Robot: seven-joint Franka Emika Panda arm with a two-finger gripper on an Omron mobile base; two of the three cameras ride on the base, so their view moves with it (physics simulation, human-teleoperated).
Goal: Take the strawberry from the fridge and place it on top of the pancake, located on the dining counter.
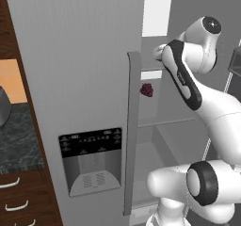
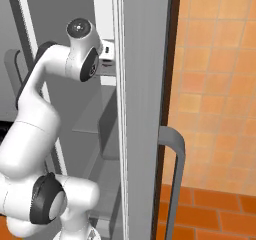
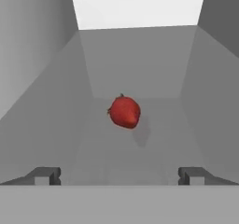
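Two fingers [image 3: 119,175] stand wide open, holding nothing, lined up so the strawberry [image 3: 124,112] at twelve o'clock fits between them. It sits on a fridge [image 1: 84,79] shelf.

Item count, this moment.

Strawberry [image 3: 124,111]: 1, bright red, on a grey shelf floor, seen in the hand view.

Maroon lumpy fruit [image 1: 147,89]: 1, inside the fridge [image 1: 80,69], seen in the left base view.

Fridge: 1. Fridge doors: 2. Long vertical handles: 2, namely one on the left door [image 1: 132,131] and one on the right door [image 2: 174,179].

Black dispenser panel [image 1: 90,142]: 1.

End effector [image 3: 119,175]: 1, with 2 finger tips, one of them at [image 3: 45,175]; the tips stand wide apart.

Drawer pulls [image 1: 10,183] on the wood cabinet: 3 partly in view.

Dark speckled tabletop [image 1: 19,140]: 1.
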